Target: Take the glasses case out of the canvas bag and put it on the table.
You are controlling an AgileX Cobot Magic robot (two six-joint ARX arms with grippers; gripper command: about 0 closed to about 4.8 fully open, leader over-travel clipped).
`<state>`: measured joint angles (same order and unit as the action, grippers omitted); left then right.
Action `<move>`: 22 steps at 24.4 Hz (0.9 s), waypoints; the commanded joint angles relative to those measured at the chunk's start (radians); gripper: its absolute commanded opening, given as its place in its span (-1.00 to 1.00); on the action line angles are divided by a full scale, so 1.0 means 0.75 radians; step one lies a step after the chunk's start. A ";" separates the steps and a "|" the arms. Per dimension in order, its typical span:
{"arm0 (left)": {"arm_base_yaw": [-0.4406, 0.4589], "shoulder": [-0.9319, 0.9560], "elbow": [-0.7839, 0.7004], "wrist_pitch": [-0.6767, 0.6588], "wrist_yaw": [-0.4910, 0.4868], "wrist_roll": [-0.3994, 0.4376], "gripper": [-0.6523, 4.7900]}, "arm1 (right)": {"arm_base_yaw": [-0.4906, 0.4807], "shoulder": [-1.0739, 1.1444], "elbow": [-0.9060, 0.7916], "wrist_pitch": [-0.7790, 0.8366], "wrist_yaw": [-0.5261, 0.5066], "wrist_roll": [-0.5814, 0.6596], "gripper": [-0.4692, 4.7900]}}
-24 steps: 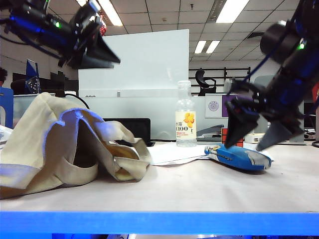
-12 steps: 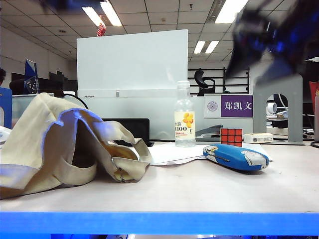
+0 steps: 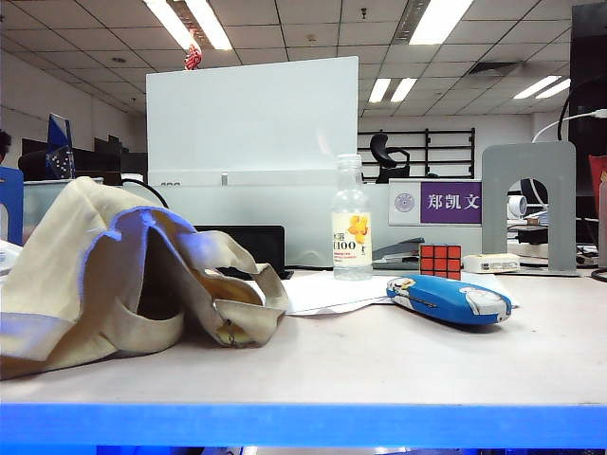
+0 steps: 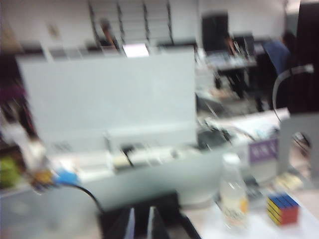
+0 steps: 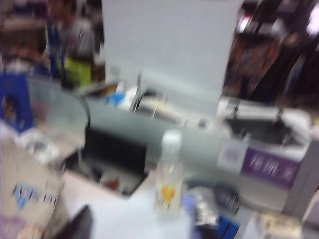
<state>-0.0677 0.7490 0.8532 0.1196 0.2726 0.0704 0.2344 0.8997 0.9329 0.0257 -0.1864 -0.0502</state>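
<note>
The bright-blue glasses case [image 3: 450,299] lies on the table [image 3: 379,365] at the right, outside the canvas bag [image 3: 85,275], which slumps open at the left. Neither arm shows in the exterior view. In the blurred left wrist view my left gripper [image 4: 141,225] is up in the air facing the white partition, its fingers [image 4: 152,225] nearly together with nothing between them. Both dark fingers [image 5: 75,224] of my right gripper show, wide apart, with nothing held. A corner of the bag [image 5: 22,209] appears in the right wrist view.
A clear bottle [image 3: 352,232] stands behind white paper sheets [image 3: 332,289]. A Rubik's cube [image 3: 440,259] and a grey bookend [image 3: 528,204] sit at the back right. A white partition [image 3: 251,142] closes the back. A blue strip [image 3: 303,425] edges the front.
Both arms have lifted up and out of the exterior view. The right gripper has let go of the glasses case, which stays on the table. The bag has not moved.
</note>
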 commanded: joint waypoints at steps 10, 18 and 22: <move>0.195 -0.762 -0.694 0.079 -0.036 -0.152 -0.79 | 0.000 -0.560 -0.462 0.115 0.112 0.047 -0.79; 0.195 -0.977 -0.950 0.119 -0.206 -0.215 -0.79 | 0.000 -1.064 -0.940 0.207 0.274 0.047 -0.84; 0.195 -0.986 -1.043 0.147 -0.243 -0.307 -0.79 | 0.001 -1.195 -1.127 0.332 0.302 0.109 -0.84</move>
<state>0.0792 0.0082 0.0910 0.2096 0.0994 -0.1242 0.2340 -0.0021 0.1101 0.1791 0.0261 0.0021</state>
